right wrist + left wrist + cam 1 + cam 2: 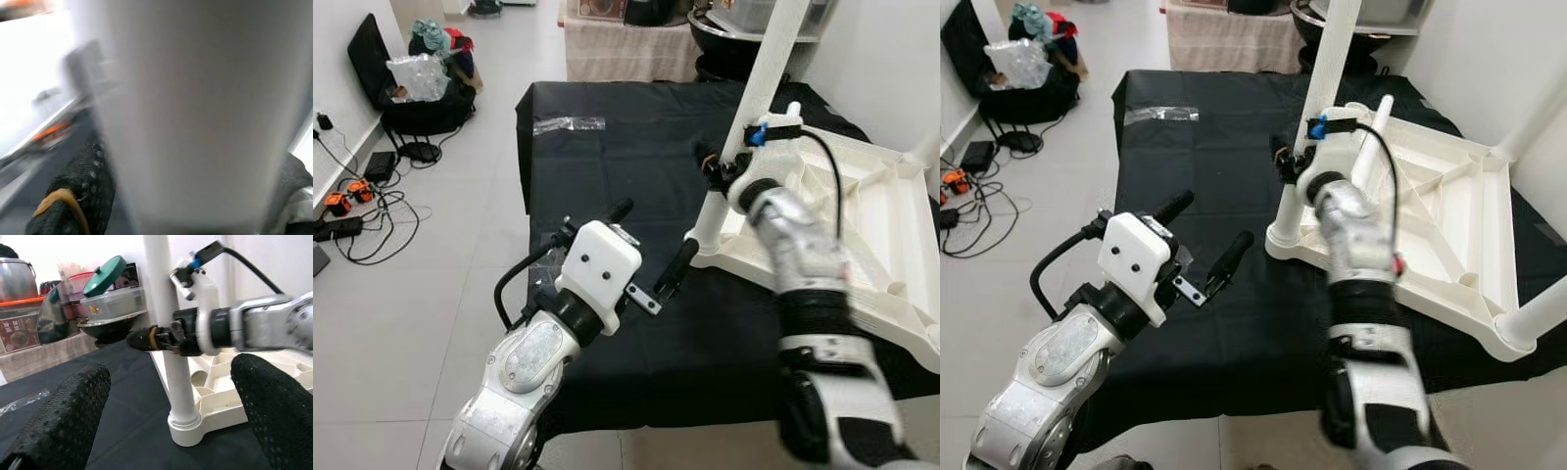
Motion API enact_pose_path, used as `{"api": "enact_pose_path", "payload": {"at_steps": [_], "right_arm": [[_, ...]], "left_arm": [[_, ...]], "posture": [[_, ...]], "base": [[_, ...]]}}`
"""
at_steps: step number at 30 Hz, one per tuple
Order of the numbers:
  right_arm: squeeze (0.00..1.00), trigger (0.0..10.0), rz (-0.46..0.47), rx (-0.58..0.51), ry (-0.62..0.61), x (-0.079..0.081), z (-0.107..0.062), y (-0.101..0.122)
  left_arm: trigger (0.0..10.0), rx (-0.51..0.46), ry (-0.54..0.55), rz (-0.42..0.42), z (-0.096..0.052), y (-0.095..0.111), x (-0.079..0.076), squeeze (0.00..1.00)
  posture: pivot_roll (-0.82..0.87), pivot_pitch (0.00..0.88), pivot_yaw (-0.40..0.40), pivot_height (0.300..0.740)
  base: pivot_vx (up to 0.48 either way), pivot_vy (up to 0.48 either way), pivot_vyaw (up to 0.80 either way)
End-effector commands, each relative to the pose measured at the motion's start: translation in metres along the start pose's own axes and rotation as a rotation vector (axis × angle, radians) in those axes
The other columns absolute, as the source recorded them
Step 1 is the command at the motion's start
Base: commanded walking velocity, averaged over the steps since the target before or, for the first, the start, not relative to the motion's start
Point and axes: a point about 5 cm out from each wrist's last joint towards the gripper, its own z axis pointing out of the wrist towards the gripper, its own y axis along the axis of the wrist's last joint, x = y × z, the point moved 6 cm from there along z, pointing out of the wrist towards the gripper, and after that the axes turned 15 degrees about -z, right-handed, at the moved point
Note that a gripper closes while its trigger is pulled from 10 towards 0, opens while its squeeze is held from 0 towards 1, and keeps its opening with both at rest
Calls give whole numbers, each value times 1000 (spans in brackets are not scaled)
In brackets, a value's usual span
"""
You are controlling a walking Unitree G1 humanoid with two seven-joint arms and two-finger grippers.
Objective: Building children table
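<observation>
We see the white children's table top [1435, 230] lying upside down on a black cloth [607, 166], with a white table leg [744, 127] standing upright in the socket at its near left corner. The right gripper [717, 168] is open around this leg partway up, one black finger [80, 196] on either side of the shaft. The left gripper [651, 245] hovers above the cloth, just beside the leg's base, its fingers [63, 426] spread apart. A clear plastic bag [570, 123] lies farther back on the cloth; cables [362, 211] trail across the tiled floor [440, 284].
</observation>
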Motion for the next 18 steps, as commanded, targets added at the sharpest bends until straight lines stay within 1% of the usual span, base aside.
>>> {"api": "enact_pose_path", "payload": {"at_steps": [1, 2, 3, 4, 5, 6, 7, 8, 9, 11, 12, 13, 16, 17, 18], "right_arm": [[0, 10000, -6, -60, 285, 35, -10, 2], [0, 10000, -6, -60, 285, 35, -10, 2], [0, 10000, -22, -92, 426, 49, -21, 2], [0, 10000, -11, -109, 534, 58, -29, 0], [0, 10000, 49, -126, 593, 62, -30, 1], [0, 10000, 49, -126, 593, 62, -30, 1], [0, 10000, 93, -138, 623, 64, -30, 2], [0, 10000, 112, -139, 642, 65, -26, 1], [0, 10000, 120, -139, 658, 66, -23, -1], [0, 10000, 120, -139, 658, 66, -23, -1], [0, 10000, 130, -137, 691, 69, -15, -3], [0, 3020, 141, -138, 696, 71, -11, -3], [0, 3020, 148, -139, 708, 72, -8, -3], [0, 0, 158, -147, 721, 74, -8, -3], [0, 0, 153, -155, 713, 74, -7, -3]], "left_arm": [[10000, 6, -6, -1, 1, -3, -2, 0], [10000, 6, -6, -1, 1, -3, -2, 0], [10000, 5, -5, 0, 1, -2, -2, 0], [10000, 5, -5, 1, 2, -2, -1, 0], [10000, 6, -4, 2, 1, -3, -2, 0], [10000, 6, -4, 2, 1, -3, -2, 0], [10000, 7, -4, 2, 1, -3, -2, 0], [10000, 8, -5, 3, 1, -3, -2, 0], [10000, 9, -6, 3, 1, -3, -2, 0], [10000, 9, -6, 3, 1, -3, -2, 0], [10000, 9, -6, 4, 0, -3, -3, 0], [10000, 9, -4, 3, 0, -2, -3, 0], [10000, 9, -2, 3, 0, -2, -3, 0], [10000, 9, -1, 3, 0, -2, -3, 0], [10000, 11, 0, 4, -1, -2, -3, 0]], "posture": [[72, 83, -90, 740], [72, 83, -90, 740], [72, 83, -92, 740], [76, 83, -94, 740], [78, 82, -93, 740], [78, 82, -93, 740], [78, 81, -94, 740], [82, 82, -95, 740], [85, 81, -98, 740], [85, 81, -98, 740], [94, 81, -101, 740], [95, 81, -101, 740], [95, 81, -101, 740], [99, 82, -101, 740], [100, 82, -102, 740]], "base": [[0, 0, 0], [0, 0, 0], [0, 0, 0], [0, 0, 0], [0, 0, 0], [0, 0, 0], [0, 0, 0], [0, 0, 0], [0, 0, 0], [0, 0, 0], [0, 0, 0], [0, 0, 0], [0, 0, 0], [0, 0, 0], [0, 0, 0]]}}
